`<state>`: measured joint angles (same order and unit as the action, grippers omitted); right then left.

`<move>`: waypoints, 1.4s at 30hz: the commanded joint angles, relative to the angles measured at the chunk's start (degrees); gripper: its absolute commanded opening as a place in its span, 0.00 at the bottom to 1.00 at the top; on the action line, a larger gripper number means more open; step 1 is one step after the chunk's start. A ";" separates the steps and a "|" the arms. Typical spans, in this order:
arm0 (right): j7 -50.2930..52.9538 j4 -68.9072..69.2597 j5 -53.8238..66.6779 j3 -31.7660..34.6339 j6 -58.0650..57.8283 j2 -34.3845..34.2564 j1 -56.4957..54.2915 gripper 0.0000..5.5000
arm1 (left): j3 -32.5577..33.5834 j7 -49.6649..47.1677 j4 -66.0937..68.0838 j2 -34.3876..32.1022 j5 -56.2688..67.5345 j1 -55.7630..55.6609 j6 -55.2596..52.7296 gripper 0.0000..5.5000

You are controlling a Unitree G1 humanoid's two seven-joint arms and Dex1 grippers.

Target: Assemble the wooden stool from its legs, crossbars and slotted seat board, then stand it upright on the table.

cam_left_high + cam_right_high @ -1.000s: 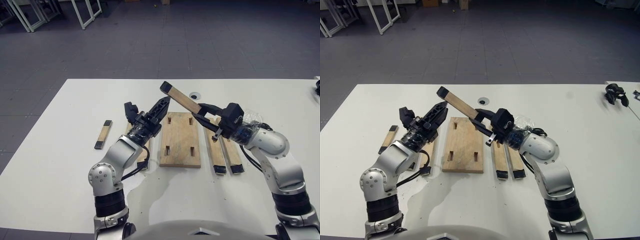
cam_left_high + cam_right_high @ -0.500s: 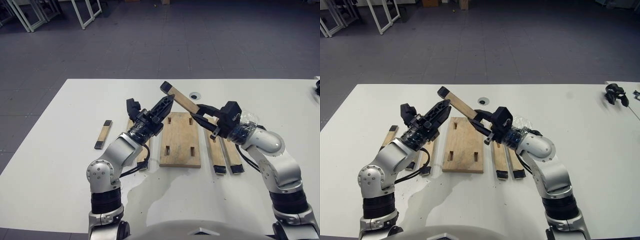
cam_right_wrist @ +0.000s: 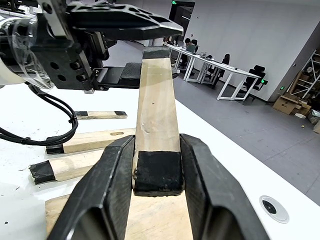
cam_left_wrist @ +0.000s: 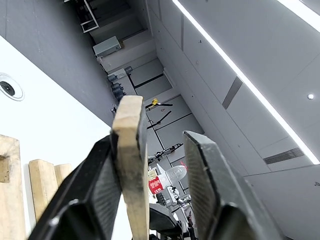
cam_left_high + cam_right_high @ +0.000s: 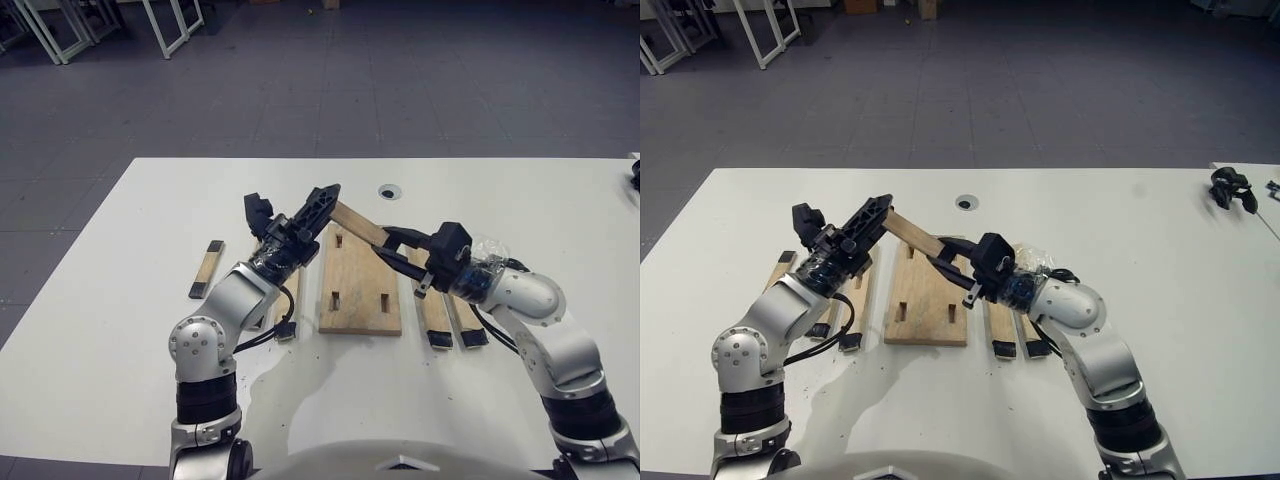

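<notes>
You are looking at a white table (image 5: 110, 310) with the slotted seat board (image 5: 360, 275) lying flat at its middle, the four slots facing up. Above the board's far left corner, a short wooden crossbar (image 5: 914, 232) hangs in the air on a slant. One black-capped end is the lower one, and the other rises toward your left arm.

The right gripper (image 3: 156, 152) is clamped on the lower capped end, with a finger pressed to each side. The left gripper (image 5: 322, 198) stands spread around the black-capped upper end. One finger lies along the wood and the other stands apart from it. From the left wrist view it is hard to say whether the near finger presses the wood or only brushes it.

Just right of the board, a spare leg (image 5: 434, 318) and its neighbour (image 5: 467, 320) lie side by side, with their black ends toward you. The right forearm crosses over their far ends.

Left of the board lie two more black-tipped pieces (image 3: 95, 141) (image 3: 75, 166), and the left forearm hides most of them from the head cameras. A short crossbar (image 5: 207, 270) rests farther left, well apart from the rest.

A round cable grommet (image 5: 388, 191) sits in the tabletop beyond the board. A small black object (image 5: 1230, 188) lies near the table's far right edge.
</notes>
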<state>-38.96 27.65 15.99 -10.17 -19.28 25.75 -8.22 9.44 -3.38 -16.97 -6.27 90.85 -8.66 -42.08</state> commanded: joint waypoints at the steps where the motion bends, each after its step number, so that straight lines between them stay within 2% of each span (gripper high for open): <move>1: -0.32 -0.12 -0.37 -0.03 0.62 0.55 -0.20 0.24 | 0.36 1.35 0.94 -1.04 -1.70 -0.84 0.48 0.21; 6: -0.14 -0.21 -0.68 -0.14 0.90 0.52 0.20 0.24 | 0.94 1.82 2.42 -1.02 -2.46 -1.01 0.68 0.08; 15: -0.56 -1.63 -3.62 -1.13 4.46 1.30 0.45 0.24 | 1.58 -0.01 4.66 -0.76 -1.49 -1.88 0.41 0.08; 16: -0.51 -1.98 -4.14 -1.13 4.87 1.37 0.31 0.31 | 1.72 -0.31 4.86 -0.92 -1.45 -1.93 0.38 0.08; 22: -0.59 -3.46 -5.06 -0.99 4.69 1.50 -0.42 0.50 | 2.98 -0.13 6.00 -2.25 -2.57 -2.06 -0.13 0.08; 24: -0.51 -4.55 -5.94 -0.39 4.94 2.26 -0.69 0.54 | 4.24 0.62 4.55 -5.71 -8.55 -1.88 1.64 0.08; 28: 1.25 -5.95 -5.26 2.10 2.83 2.44 0.87 0.54 | 5.74 -0.54 0.37 -12.83 -26.57 0.12 7.26 0.08; 31: 2.55 -6.89 -7.00 2.65 3.12 3.63 6.46 0.54 | 0.68 -2.01 -3.25 -17.97 -43.19 2.92 9.16 0.08; 36: 5.45 -8.00 -8.93 3.46 2.88 2.97 10.61 0.54 | -1.57 -1.53 -1.91 -14.68 -51.65 4.07 11.07 0.08; 42: 5.74 -7.82 -9.46 3.73 3.13 3.35 12.72 0.54 | 1.69 -0.15 -1.12 -13.22 -54.13 3.80 11.92 0.08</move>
<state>-33.20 19.73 6.87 -7.18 -16.17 28.48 4.84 9.62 -4.29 -18.22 -19.93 37.43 -4.41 -30.74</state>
